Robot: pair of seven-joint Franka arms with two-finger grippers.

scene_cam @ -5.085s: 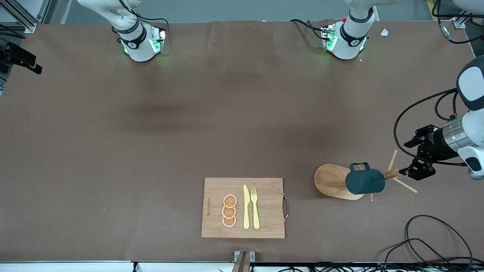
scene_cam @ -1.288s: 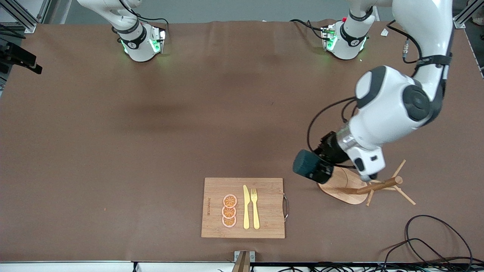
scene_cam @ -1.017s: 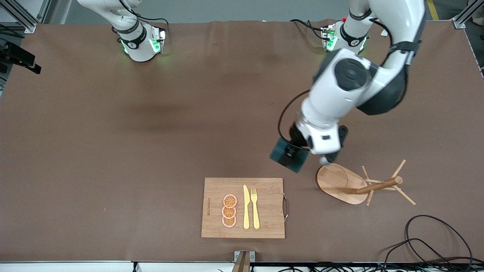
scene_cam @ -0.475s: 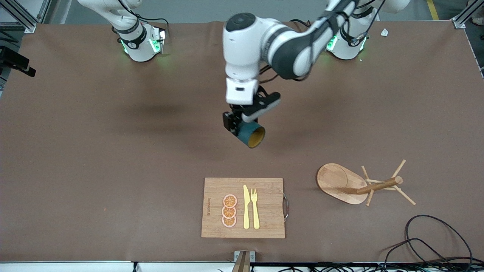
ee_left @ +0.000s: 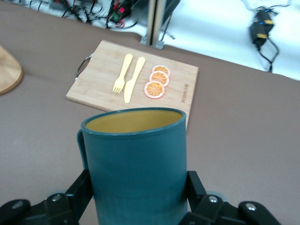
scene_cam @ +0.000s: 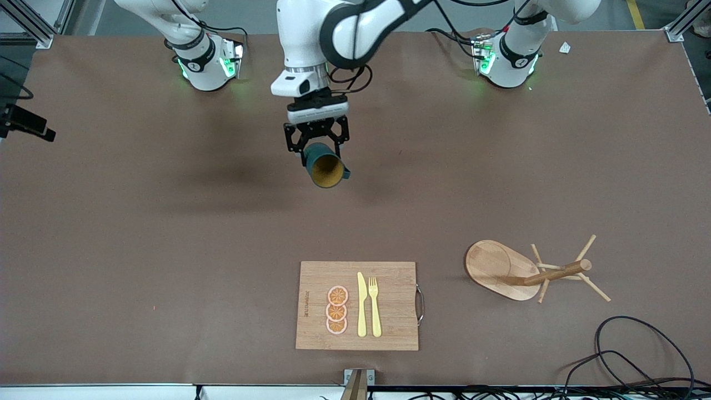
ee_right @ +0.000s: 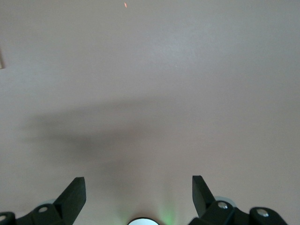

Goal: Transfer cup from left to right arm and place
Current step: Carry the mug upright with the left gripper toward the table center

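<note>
Since a few seconds ago, the cup (scene_cam: 324,166) has come off the wooden rack (scene_cam: 533,270) and been carried across toward the middle of the desk (scene_cam: 111,233). It is up in the air now, tipped on its side, so its yellow inside faces the front camera. Its small handle sticks out toward the left arm's end of the desk.

The left claw (scene_cam: 315,140) is squeezed shut on the cup, one finger on each side of the round wall. In the left wrist view the cup (ee_left: 136,164) fills the space between the two fingers (ee_left: 79,192). It hangs over bare desk, between the two robot bases.

The right claw (ee_right: 138,194) is held wide open with nothing in it. It looks down at bare brown desk with a soft shadow on it. In the front view that claw's fingers show at the far left edge. That arm is moving.

I think the job is at the carry part, just ahead of the hand-over. Next, the right claw needs to come in close and grab a free part of the cup. The left claw should let go only after that grip is tight.

Nearer the front camera lies a board (scene_cam: 357,305) with a yellow knife (scene_cam: 361,304), a fork (scene_cam: 375,306) and orange slices (scene_cam: 337,310). The rack stands empty beside it, toward the left arm's end.
</note>
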